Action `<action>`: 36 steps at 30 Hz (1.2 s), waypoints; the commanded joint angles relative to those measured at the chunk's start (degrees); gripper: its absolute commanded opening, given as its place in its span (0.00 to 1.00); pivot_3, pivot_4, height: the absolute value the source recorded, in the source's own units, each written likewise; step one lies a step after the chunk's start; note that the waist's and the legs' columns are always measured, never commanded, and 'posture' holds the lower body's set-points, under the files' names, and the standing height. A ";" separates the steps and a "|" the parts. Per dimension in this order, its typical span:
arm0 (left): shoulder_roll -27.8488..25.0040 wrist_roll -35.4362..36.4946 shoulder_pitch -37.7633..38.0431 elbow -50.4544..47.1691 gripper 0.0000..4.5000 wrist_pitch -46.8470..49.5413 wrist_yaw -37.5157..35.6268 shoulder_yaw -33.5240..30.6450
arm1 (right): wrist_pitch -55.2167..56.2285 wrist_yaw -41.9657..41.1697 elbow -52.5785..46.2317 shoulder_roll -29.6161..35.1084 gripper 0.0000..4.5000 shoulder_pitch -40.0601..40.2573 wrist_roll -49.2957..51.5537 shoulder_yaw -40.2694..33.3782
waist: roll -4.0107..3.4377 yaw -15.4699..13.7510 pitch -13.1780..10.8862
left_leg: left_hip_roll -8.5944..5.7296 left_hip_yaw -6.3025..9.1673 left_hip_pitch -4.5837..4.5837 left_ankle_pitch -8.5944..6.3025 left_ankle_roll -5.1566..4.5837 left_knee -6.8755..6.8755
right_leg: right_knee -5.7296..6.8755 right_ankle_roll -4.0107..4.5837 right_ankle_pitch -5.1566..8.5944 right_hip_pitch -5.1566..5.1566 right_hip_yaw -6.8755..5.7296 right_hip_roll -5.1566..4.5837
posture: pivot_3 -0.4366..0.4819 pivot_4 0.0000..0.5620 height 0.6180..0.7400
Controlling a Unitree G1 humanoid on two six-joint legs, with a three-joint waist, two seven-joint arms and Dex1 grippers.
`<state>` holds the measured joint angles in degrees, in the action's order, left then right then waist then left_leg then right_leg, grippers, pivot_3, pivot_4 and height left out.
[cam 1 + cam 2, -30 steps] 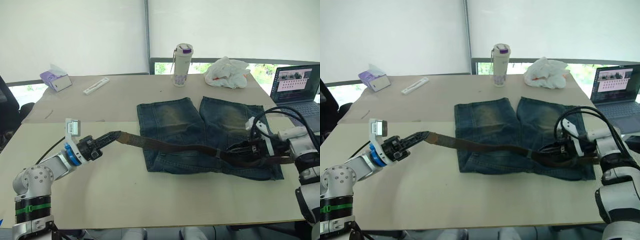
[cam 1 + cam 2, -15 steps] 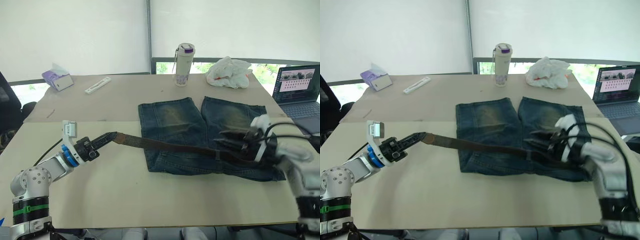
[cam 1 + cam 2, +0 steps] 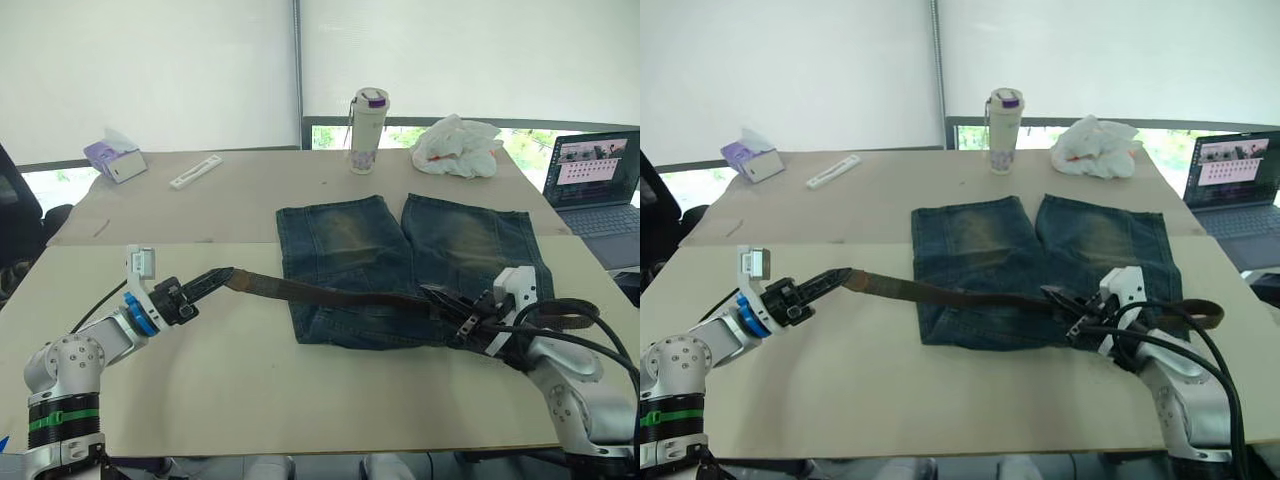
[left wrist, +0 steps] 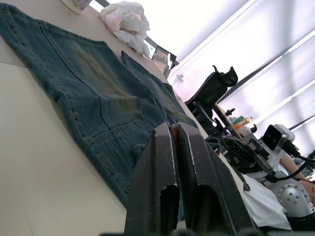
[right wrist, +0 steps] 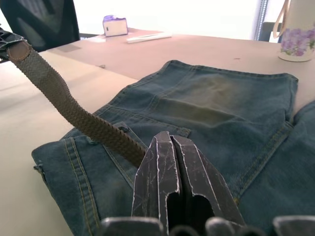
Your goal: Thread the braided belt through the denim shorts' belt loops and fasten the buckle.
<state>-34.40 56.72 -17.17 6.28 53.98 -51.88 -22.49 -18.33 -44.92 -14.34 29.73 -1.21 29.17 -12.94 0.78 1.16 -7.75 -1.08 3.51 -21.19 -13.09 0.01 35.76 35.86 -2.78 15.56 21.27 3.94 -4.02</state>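
one braided belt (image 3: pixel 330 295), one denim shorts (image 3: pixel 400 250), one bottle (image 3: pixel 364 130), one laptop (image 3: pixel 597 180)

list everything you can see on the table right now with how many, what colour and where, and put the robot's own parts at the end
denim shorts: one, dark blue with faded yellowish patches, flat at table centre.
braided belt: one, olive-brown, across the shorts' waistband, ends off both sides.
bottle: one, white with purple cap, far centre.
tissue box: one, purple, far left.
white strip: one, beside the tissue box.
crumpled bag: one, white, far right.
laptop: one, open, right edge.
left gripper: black fingers shut on the belt tip.
right gripper: black fingers shut, over the waistband.
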 commanded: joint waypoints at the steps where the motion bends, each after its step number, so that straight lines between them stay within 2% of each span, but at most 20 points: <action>1: -0.59 -0.42 -0.90 0.13 0.00 -1.22 -1.56 -0.19 | 3.20 -0.26 1.39 0.20 0.01 -0.33 -2.09 0.66 | 0.00 0.01 0.00 | 0.00 -0.01 0.00 0.00 0.00 -0.01 | 0.00 0.00 0.00 0.00 0.00 0.02 | 0.48 0.27 1.00; 10: -0.45 -1.41 -0.87 0.50 0.00 -1.62 -2.84 0.15 | 2.63 5.53 11.97 0.03 0.01 -6.18 -11.57 6.05 | 0.03 -0.03 0.01 | 0.01 -0.03 0.04 0.00 0.00 0.00 | 0.00 0.01 0.00 -0.01 0.01 0.05 | 0.48 0.27 1.00; 18: -0.26 -1.56 -0.12 -0.30 0.00 -1.82 -2.88 -0.55 | -3.94 2.69 11.38 3.48 0.01 -5.63 -11.58 9.42 | 0.17 -0.15 0.10 | 0.03 0.00 0.05 0.00 0.00 -0.01 | -0.02 0.01 0.00 -0.05 0.00 0.04 | 0.48 0.27 1.00; 23: 0.11 0.00 0.11 -1.72 0.00 -0.77 -2.06 -1.61 | -2.67 2.36 9.96 4.27 0.01 -3.14 -11.29 8.31 | 0.25 -0.27 0.14 | 0.02 0.01 0.04 0.00 0.00 -0.02 | -0.04 0.01 0.01 -0.06 -0.01 0.02 | 0.48 0.27 1.00; 31: -1.02 3.29 1.64 -5.92 0.00 2.18 -2.45 -1.96 | -3.53 -0.60 1.24 7.01 0.01 4.64 -4.91 1.71 | 0.28 -0.44 0.14 | -0.01 0.05 0.02 -0.01 0.01 -0.05 | -0.08 -0.02 0.03 -0.09 -0.03 -0.09 | 0.48 0.27 1.00; 36: -1.48 7.67 2.19 -9.22 0.00 5.40 -2.16 -2.75 | -9.54 -0.16 -5.61 7.30 0.01 6.47 5.34 -4.95 | 0.17 -0.15 0.02 | 0.02 0.02 -0.02 0.00 0.00 -0.05 | -0.06 -0.02 0.04 -0.04 0.00 -0.08 | 0.48 0.27 1.00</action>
<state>-35.01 61.68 -14.73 -0.26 58.43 -53.85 -23.73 -26.03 -45.04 -15.66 36.61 5.88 30.40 -14.85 0.95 1.01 -7.72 -1.05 3.52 -21.22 -13.10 0.01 35.71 35.81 -2.80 15.60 21.26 3.96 -4.10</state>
